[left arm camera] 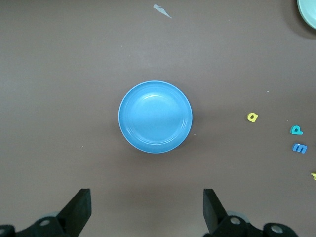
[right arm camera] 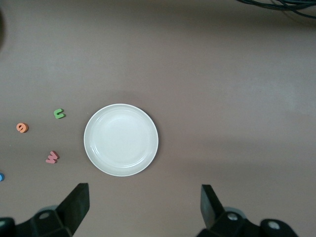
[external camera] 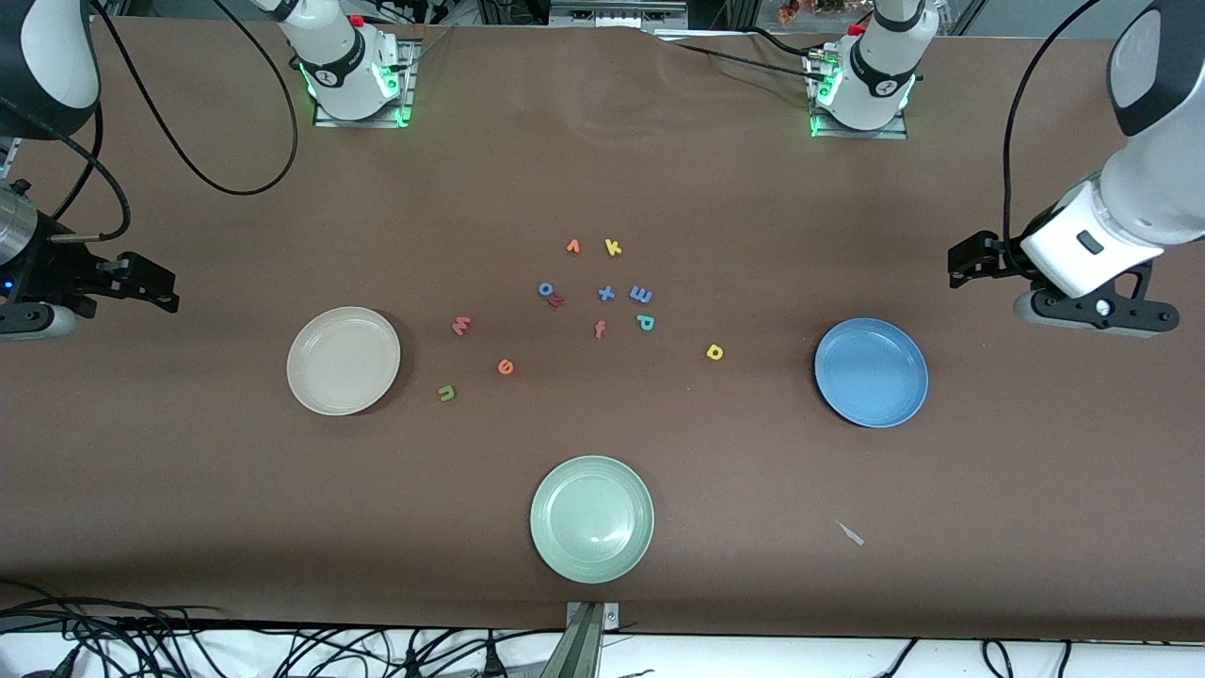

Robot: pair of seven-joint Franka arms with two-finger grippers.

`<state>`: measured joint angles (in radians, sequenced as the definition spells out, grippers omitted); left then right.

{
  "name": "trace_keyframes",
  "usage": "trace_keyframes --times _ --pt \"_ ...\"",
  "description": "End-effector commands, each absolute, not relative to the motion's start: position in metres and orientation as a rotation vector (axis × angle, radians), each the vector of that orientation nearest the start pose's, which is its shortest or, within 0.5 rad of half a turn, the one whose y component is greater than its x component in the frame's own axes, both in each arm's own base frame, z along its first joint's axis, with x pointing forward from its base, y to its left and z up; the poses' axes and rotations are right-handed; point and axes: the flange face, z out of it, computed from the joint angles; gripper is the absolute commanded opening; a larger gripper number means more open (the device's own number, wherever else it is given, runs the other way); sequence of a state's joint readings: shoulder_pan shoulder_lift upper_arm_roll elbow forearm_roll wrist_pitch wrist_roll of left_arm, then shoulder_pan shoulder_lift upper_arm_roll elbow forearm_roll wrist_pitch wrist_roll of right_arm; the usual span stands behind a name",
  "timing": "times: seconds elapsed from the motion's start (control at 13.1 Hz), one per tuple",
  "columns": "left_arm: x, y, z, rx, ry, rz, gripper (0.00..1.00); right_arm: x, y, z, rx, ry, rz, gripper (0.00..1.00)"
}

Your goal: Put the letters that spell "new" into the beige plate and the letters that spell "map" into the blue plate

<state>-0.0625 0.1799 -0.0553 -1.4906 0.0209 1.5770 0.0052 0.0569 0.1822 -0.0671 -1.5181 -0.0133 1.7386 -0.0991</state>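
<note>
We judge the task not yet begun: all three plates lie bare and every letter is on the worktop.

The beige plate lies toward the right arm's end, well in from every edge. The blue plate lies toward the left arm's end. A green plate sits near the edge closest to the front camera, midway along it.

The left end effector hangs over the worktop at the left arm's end, close to the blue plate, with its fingers spread wide and nothing between them. The right end effector hangs over the right arm's end, close to the beige plate, likewise spread wide and empty. The right arm waits; the left arm is moving.

Six letters are left to move. For "new", the n, e and w lie just beside the beige plate, the n nearest the front camera. For "map", the m and p lie in the middle cluster, touching nothing, and the a lies apart, between the cluster and the blue plate.

Mixed in are spare letters: k, x, f, z.

The only writing we can read is the letters themselves; small marks on the arm bases are too fine to make out.
</note>
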Motion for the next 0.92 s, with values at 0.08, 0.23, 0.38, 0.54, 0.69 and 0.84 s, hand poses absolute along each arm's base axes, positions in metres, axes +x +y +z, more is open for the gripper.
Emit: trace_keyframes --times 0.08,0.23,0.38,0.54,0.69,0.84 --pt "0.6035 -0.0586 0.5678 -3.137 0.163 0.138 1.00 0.6192 -0.0054 0.5651 -3.172 -0.150 -0.061 1.00" --pt "0.6038 -0.0576 0.5679 -3.136 0.158 0.135 1.00 0.6191 -0.0079 0.5658 -3.171 -0.157 -0.061 1.00" --pt "0.6042 -0.0533 0.5679 -3.138 0.149 0.135 1.00 0.6190 -0.0080 0.5650 -3.171 -0.157 -0.058 1.00" --pt "0.6044 -0.0551 0.5670 -3.138 0.151 0.137 1.00 0.6197 -0.0079 0.5631 -3.171 -0.157 -0.053 1.00" --pt "0.6043 -0.0540 0.5681 -3.137 0.139 0.133 1.00 0.6197 -0.0096 0.5619 -3.170 -0.154 -0.046 1.00" --pt "0.6042 -0.0568 0.5670 -3.138 0.146 0.137 1.00 0.6185 -0.0071 0.5626 -3.170 -0.159 -0.041 1.00"
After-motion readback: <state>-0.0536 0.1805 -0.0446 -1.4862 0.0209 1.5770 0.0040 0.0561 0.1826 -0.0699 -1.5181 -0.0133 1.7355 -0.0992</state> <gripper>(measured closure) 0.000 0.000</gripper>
